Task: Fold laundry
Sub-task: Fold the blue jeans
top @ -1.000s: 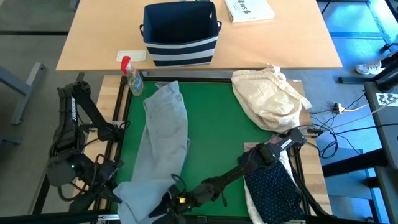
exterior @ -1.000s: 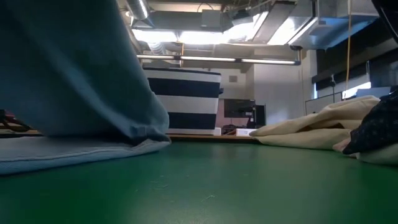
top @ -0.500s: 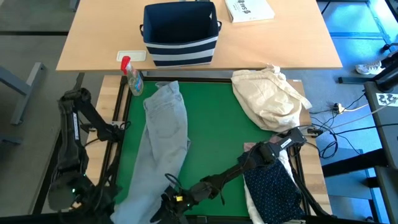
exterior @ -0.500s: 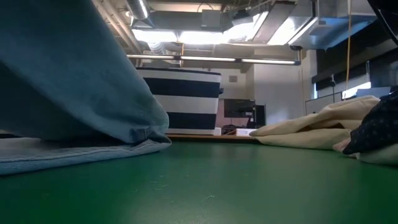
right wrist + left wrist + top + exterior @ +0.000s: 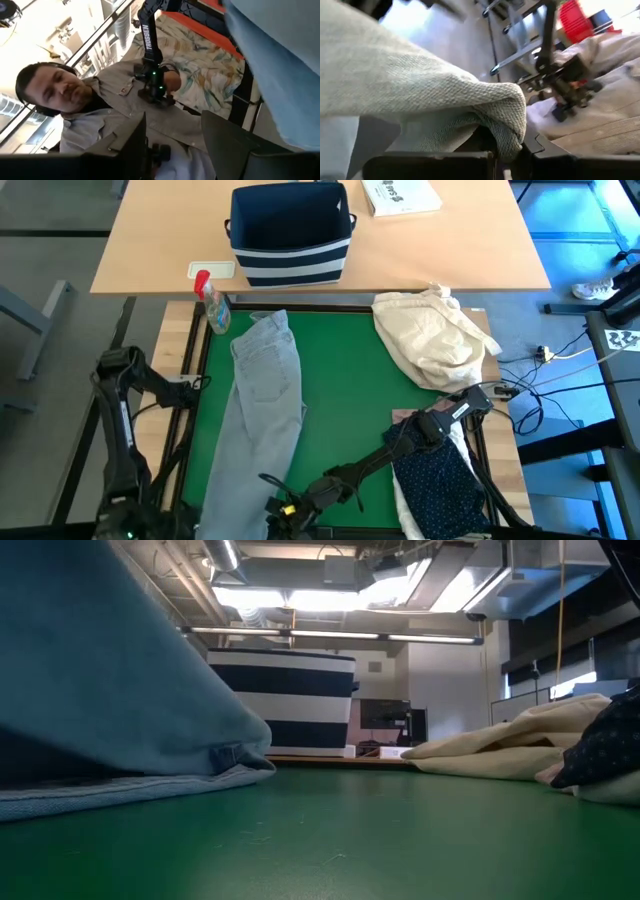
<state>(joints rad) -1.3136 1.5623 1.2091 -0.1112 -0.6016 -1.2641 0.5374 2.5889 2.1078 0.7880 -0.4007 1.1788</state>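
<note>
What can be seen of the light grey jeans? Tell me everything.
The light grey jeans are soft woven denim, laid lengthwise down the left side of the green mat, waist towards the striped bin. The near end runs off the mat's front edge, where the left gripper is shut on a fold of it. In the low view it rises as a draped slope.

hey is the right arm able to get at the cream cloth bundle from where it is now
Probably yes. The cream cloth bundle lies uncovered at the mat's far right corner, and the right gripper, open and empty, would only need to pull back from the near edge beside the jeans.
</note>
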